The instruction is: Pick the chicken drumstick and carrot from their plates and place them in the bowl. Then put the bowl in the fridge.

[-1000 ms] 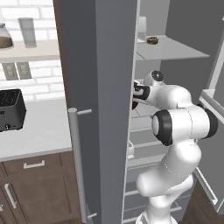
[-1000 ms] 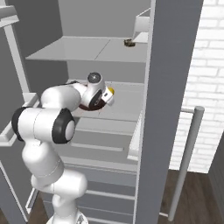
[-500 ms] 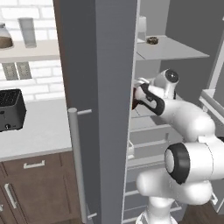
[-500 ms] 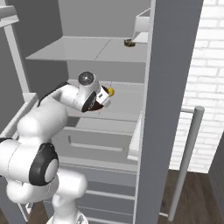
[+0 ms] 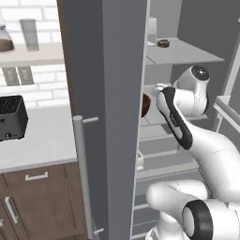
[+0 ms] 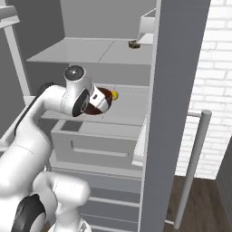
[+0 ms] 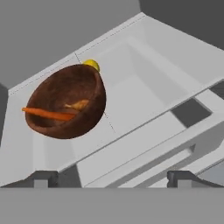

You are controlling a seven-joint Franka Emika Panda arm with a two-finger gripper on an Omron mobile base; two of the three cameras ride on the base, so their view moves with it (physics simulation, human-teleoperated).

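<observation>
White shelves and a lower drawer are seen inside the fridge (image 6: 108, 54), whose grey steel door carries one long bar handle (image 5: 84, 173). One bowl (image 7: 68, 101) of dark reddish-brown wood, deep and round, is set on a middle shelf (image 7: 131, 94). Within it lie one thin orange carrot (image 7: 46, 114) and one small golden-brown chicken drumstick (image 7: 78, 105), touching each other. One small yellow rounded object (image 7: 91, 64) sits just behind the bowl's rim. The gripper (image 7: 111, 178) is held apart from the bowl, its two dark fingertips (image 7: 43, 178) spread wide with nothing between them.
</observation>
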